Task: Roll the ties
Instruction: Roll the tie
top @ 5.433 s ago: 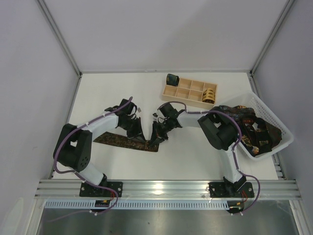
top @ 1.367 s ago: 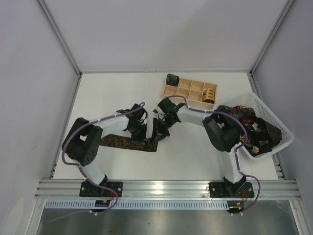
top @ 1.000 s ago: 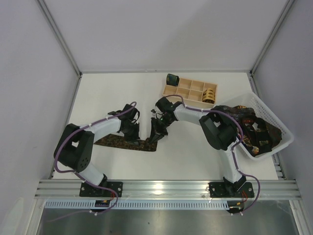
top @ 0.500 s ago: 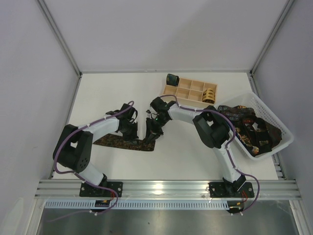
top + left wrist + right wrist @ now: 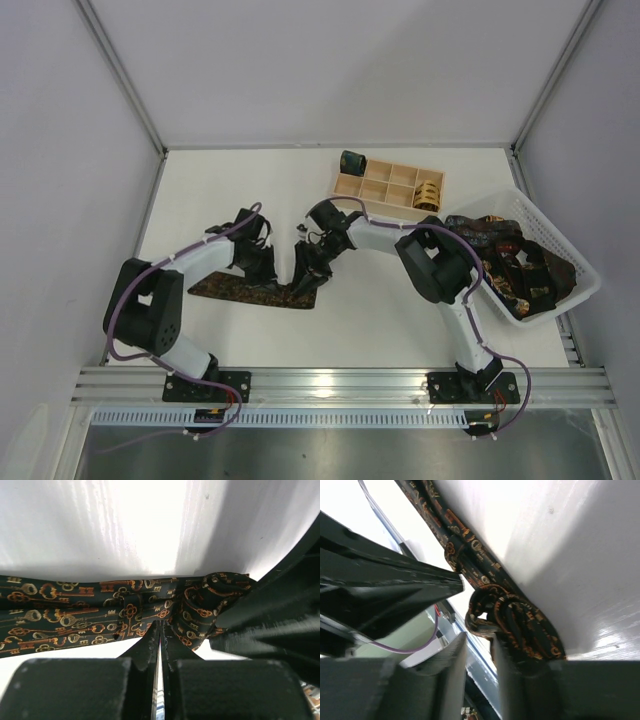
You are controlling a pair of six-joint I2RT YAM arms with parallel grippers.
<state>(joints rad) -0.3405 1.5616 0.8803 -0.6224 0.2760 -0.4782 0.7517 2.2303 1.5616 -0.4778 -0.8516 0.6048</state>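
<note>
**A:** At the right pincer (image 5: 479, 639), what's happening?

**B:** Jaws parted, with the small coil (image 5: 517, 622) of the tie (image 5: 75, 615) at their tips. Beyond it the left pincer (image 5: 160, 630) is closed, tips at the flat strip on the tabletop (image 5: 400, 320). Rolling looks barely started. I'd regrip the coil and turn it onward.

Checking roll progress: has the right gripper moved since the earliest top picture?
Yes. The right gripper has shifted left along the tie, farther from the tray.
</note>
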